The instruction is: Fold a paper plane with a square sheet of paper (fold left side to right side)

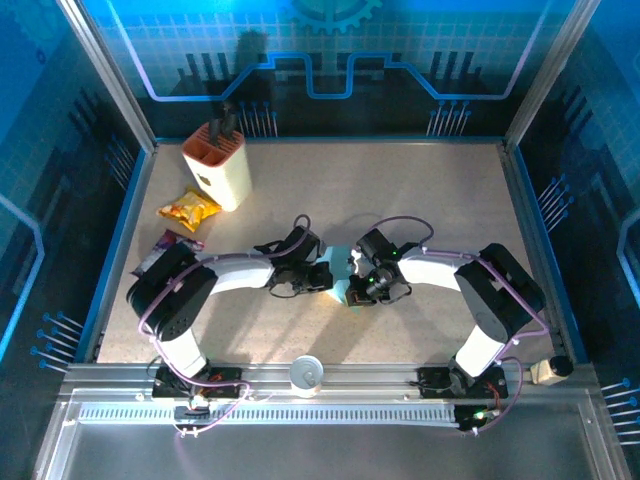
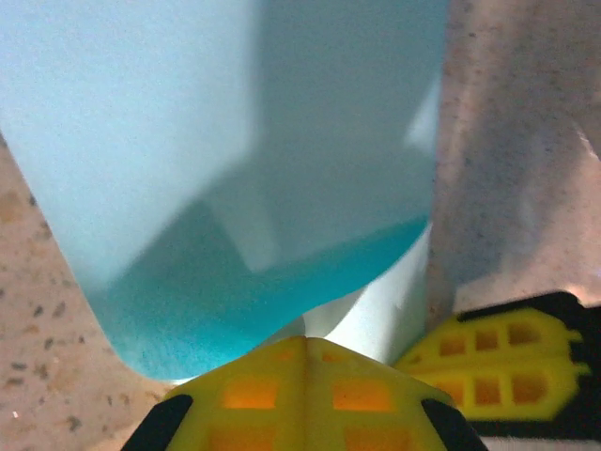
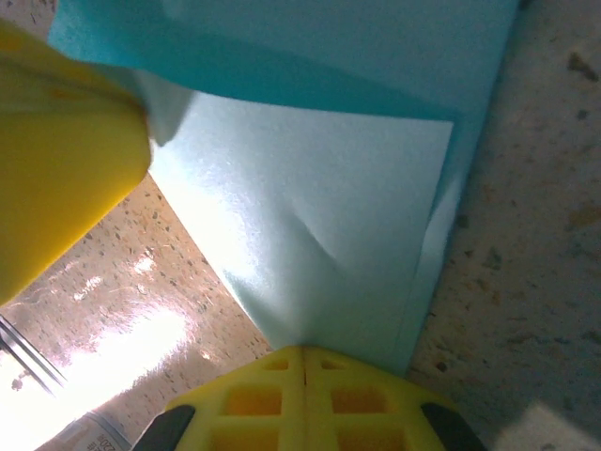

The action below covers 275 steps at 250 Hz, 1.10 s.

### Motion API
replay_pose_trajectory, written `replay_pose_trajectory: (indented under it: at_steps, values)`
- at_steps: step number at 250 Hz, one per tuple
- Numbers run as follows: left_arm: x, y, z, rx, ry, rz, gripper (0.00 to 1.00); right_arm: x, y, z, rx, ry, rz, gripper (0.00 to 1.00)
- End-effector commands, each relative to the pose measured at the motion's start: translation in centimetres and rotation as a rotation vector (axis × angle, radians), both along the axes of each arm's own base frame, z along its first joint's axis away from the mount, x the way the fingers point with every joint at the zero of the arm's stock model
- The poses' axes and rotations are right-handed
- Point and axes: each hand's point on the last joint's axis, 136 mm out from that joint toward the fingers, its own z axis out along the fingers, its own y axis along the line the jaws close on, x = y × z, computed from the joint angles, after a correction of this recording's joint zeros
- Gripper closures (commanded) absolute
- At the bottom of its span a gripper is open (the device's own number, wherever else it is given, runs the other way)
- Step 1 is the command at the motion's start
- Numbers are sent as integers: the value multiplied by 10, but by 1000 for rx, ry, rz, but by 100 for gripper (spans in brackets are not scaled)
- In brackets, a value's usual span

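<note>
Paper point(image 1: 341, 265) at centre, partly doubled over, upper layer curled and not yet creased. Left gripper point(image 2: 305, 346) and right gripper point(image 3: 302, 355) both pressed together, seemingly pinching paper edges. Probably early: flattening, creasing and remaining plane folds left.

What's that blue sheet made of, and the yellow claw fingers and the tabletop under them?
The blue sheet looks like thin matte paper: it curls and dents softly. The yellow claw fingers are probably moulded plastic, dull, with a grid of square pockets. The tabletop is beige, dark-speckled, somewhat glossy; laminate or stone-look, can't tell.
</note>
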Motion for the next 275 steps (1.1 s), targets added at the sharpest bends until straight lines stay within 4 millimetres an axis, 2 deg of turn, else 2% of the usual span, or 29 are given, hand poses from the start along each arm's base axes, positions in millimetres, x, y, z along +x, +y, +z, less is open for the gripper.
replay_pose_trajectory:
  at_steps: [1,38,120,220,275]
  values:
    - [-5,-13,19,-135,-27,-6,100,-23,-46,-34,-233,55,-36,100]
    - [-14,-19,18,-161,-30,-6,100,-24,-52,-36,-263,49,-46,100]
    - [-11,-38,8,-169,-13,-13,100,-23,-53,-37,-283,41,-48,100]
    - [-8,-26,-14,-78,6,40,100,-23,-57,-37,-324,29,-37,100]
    - [-11,-10,-29,5,24,76,100,-25,-63,-36,-362,30,-29,100]
